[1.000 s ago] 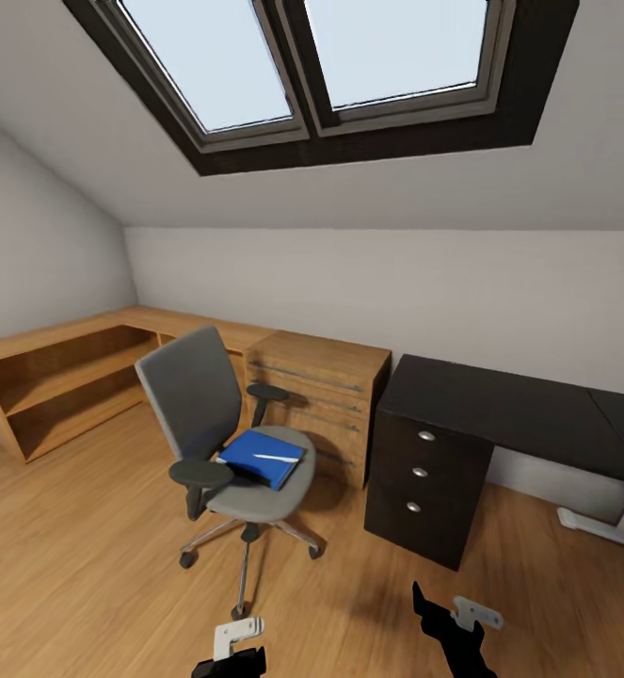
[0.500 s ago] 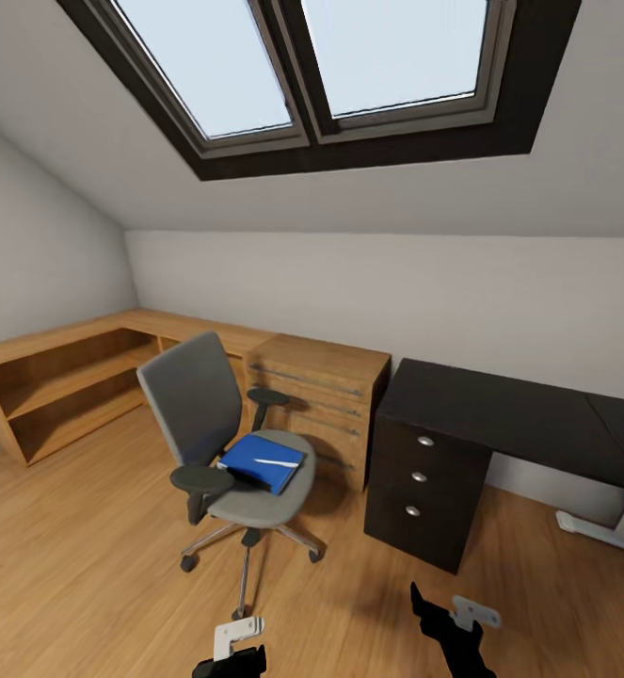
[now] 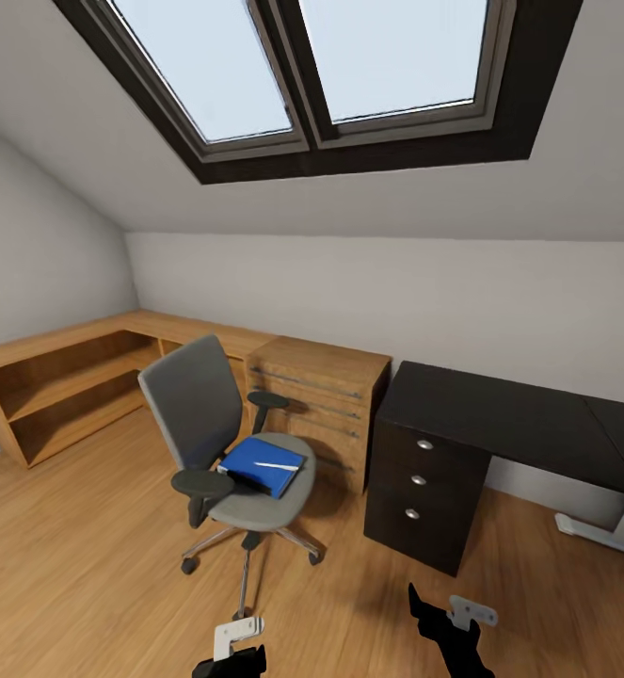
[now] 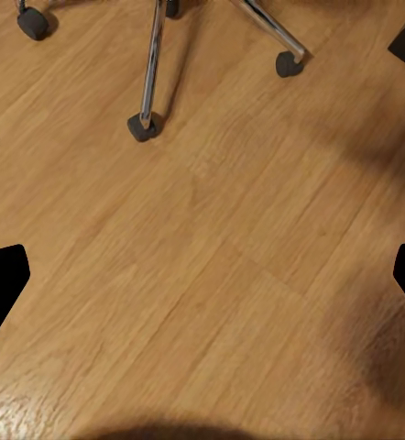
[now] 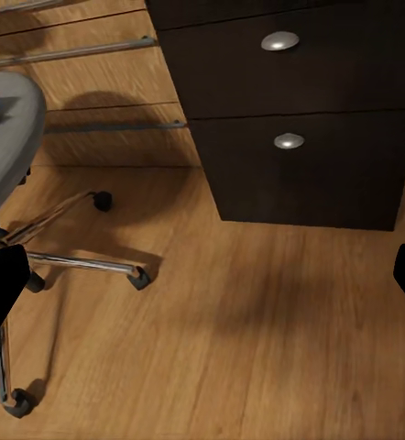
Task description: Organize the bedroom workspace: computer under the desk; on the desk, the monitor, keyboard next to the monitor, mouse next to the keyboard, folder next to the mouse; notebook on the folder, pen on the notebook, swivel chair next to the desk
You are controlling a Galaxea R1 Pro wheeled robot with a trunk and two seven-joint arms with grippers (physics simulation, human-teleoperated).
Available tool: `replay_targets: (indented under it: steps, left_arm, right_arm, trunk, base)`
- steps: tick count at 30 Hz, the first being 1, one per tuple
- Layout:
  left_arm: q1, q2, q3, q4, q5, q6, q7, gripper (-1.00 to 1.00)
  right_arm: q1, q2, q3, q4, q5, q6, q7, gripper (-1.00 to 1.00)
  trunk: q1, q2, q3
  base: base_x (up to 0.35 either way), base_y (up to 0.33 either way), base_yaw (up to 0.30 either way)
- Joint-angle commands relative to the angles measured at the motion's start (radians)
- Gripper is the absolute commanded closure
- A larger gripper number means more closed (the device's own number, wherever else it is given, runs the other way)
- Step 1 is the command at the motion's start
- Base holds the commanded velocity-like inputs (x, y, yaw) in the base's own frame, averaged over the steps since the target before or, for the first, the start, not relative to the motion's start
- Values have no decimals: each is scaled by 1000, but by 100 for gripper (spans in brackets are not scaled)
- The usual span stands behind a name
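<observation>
The grey swivel chair (image 3: 199, 405) stands on the wood floor left of the black desk (image 3: 509, 410), about a chair's width from its drawer unit (image 3: 423, 494). A bright-blue folder (image 3: 255, 461) lies on the seat with a thin pale pen (image 3: 276, 465) on top. My left gripper (image 3: 232, 652) is low in the head view, open over bare floor near a chair castor (image 4: 143, 126). My right gripper (image 3: 448, 620) is open too, facing the drawers (image 5: 294, 137) and the chair's chrome base (image 5: 83, 263). Both grippers (image 4: 202, 284) (image 5: 202, 275) hold nothing.
A light-wood drawer cabinet (image 3: 323, 395) stands between chair and desk against the back wall. A low wooden shelf unit (image 3: 57, 381) runs along the left wall. The sloped ceiling with skylights (image 3: 312, 75) hangs overhead. The desk's white leg (image 3: 599, 532) is at far right.
The whole head view has shifted slightly, so the camera has tilted up a little. Chair, folder and desk keep their places, and both grippers stay open.
</observation>
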Motion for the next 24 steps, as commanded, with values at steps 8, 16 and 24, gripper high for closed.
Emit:
replay_targets:
  steps: [8,16,24]
  left_arm:
    - [-1,1,-3,-2,5,1,6,-100]
    - [-1,1,-3,-2,5,1,6,-100]
    - [-1,1,-3,-2,5,0,6,-100]
  right_arm:
    - [-1,0,-5,1,-8,-4,10,-100]
    - [-1,0,-5,2,-8,-4,10,-100]
    - [-1,0,-5,3,-8,-4,10,-100]
  trunk:
    - [0,-1,-1]
    - [0,-1,-1]
    - [0,-1,-1]
  base:
    - [17,0,-151]
    - [230,0,-268]
    - [64,0,-294]
